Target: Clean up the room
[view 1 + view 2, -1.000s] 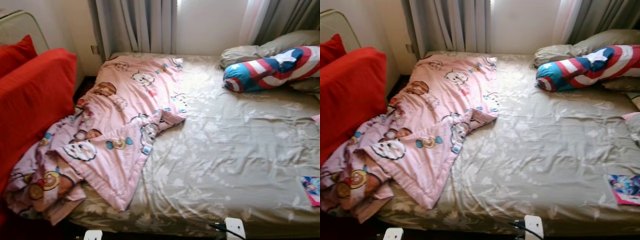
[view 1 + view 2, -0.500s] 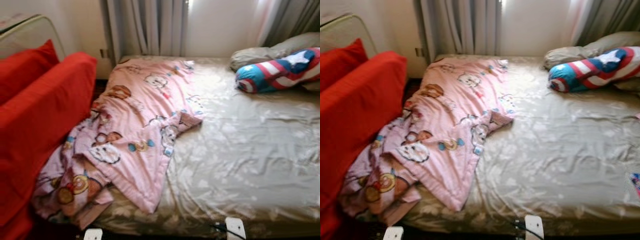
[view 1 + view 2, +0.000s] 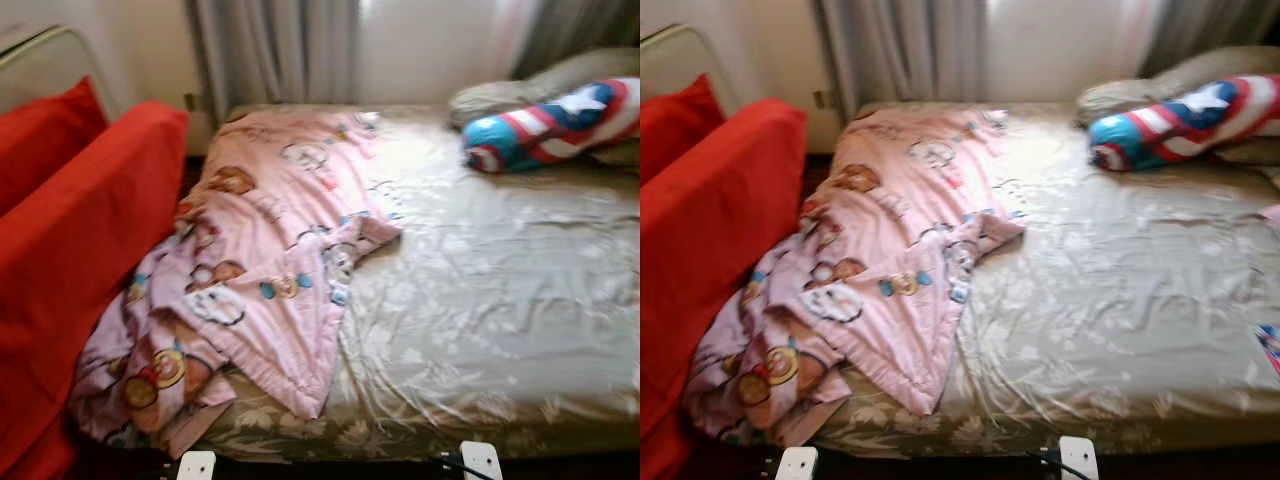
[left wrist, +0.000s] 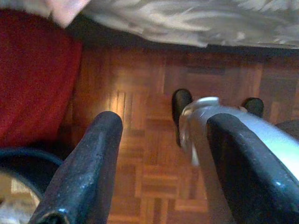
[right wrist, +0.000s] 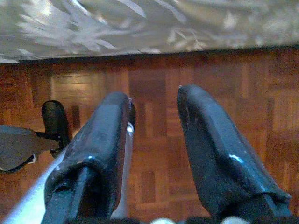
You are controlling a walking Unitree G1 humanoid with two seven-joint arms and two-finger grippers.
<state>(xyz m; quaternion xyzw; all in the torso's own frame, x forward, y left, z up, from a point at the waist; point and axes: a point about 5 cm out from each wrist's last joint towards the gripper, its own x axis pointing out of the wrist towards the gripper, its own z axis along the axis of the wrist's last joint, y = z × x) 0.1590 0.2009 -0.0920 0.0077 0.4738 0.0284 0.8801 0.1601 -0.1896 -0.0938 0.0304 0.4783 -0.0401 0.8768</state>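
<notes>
A pink cartoon-print blanket (image 3: pixel 270 270) lies crumpled over the left side of the bed (image 3: pixel 500 330). Its lower end hangs bunched off the front left corner. The bed has a beige satin sheet. A red, white and blue shield-print bolster (image 3: pixel 550 125) rests at the back right against a grey pillow (image 3: pixel 500 95). A colourful booklet (image 3: pixel 1270 345) lies at the bed's right edge. My left gripper (image 4: pixel 163 126) hangs open over the parquet floor (image 4: pixel 140 154) beside the bed's front. My right gripper (image 5: pixel 154 100) hangs open over the same floor, below the sheet's hem.
Big red cushions (image 3: pixel 70 250) stand against the bed's left side, touching the blanket. Grey curtains (image 3: pixel 270 50) and a white wall close off the back. A dark round rim (image 4: pixel 23 161) shows near the left fingers. My silver right arm (image 4: pixel 205 140) crosses the floor there.
The whole picture has shifted, so the camera swung left and settled; more of the red cushions shows. Blanket, bolster and booklet lie as before.
</notes>
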